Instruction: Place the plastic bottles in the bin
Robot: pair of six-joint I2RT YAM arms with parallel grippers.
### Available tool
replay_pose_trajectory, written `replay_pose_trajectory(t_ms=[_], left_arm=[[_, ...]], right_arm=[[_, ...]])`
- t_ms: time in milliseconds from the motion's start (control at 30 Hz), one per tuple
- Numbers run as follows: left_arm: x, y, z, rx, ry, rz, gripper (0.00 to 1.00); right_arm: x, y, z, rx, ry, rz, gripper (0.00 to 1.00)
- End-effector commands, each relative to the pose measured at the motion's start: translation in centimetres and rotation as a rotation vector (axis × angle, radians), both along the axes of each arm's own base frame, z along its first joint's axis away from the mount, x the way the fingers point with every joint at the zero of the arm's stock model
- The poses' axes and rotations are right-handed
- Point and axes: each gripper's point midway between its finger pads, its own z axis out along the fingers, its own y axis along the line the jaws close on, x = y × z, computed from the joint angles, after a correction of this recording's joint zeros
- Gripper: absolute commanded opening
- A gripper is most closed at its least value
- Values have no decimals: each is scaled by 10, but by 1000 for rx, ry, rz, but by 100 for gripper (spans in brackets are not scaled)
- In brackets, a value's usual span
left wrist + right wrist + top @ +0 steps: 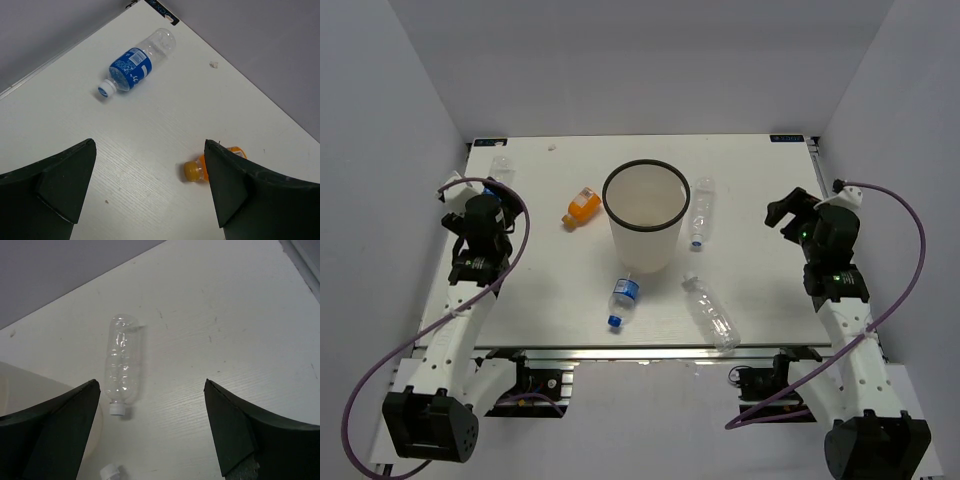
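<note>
On the left side of the top view, your left gripper (149, 146) is wide open and holds nothing. One blue-label bottle (131, 69) lies near the desk's (770, 290) upper left corner. Next comes the orange bottle (582, 207), then the bin (645, 250) standing in the middle, with a second blue-label bottle (624, 296) just below it. Right of the bin lie an upper clear bottle (701, 212) and a lower clear bottle (712, 315). Your right gripper (151, 385) is wide open and holds nothing too.

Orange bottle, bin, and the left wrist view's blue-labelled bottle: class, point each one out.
orange bottle (582, 207), top external view, on its body.
bin (645, 250), top external view, on its side wall.
blue-labelled bottle (131, 69), left wrist view, on its label.
</note>
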Motion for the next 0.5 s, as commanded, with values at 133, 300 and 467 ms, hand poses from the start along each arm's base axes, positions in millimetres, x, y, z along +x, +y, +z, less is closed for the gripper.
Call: replay_pose_trajectory(t_ms=[133,300,467], left_arm=[[7,-3,-1,0,20,-21,98],[8,-5,-12,8,57,-44,98],[10,-13,-15,1,56,-90,98]], right_arm=[[31,82,7,5,-71,392,89],[88,120,-28,-20,61,436,89],[139,148,-74,53,217,435,89]])
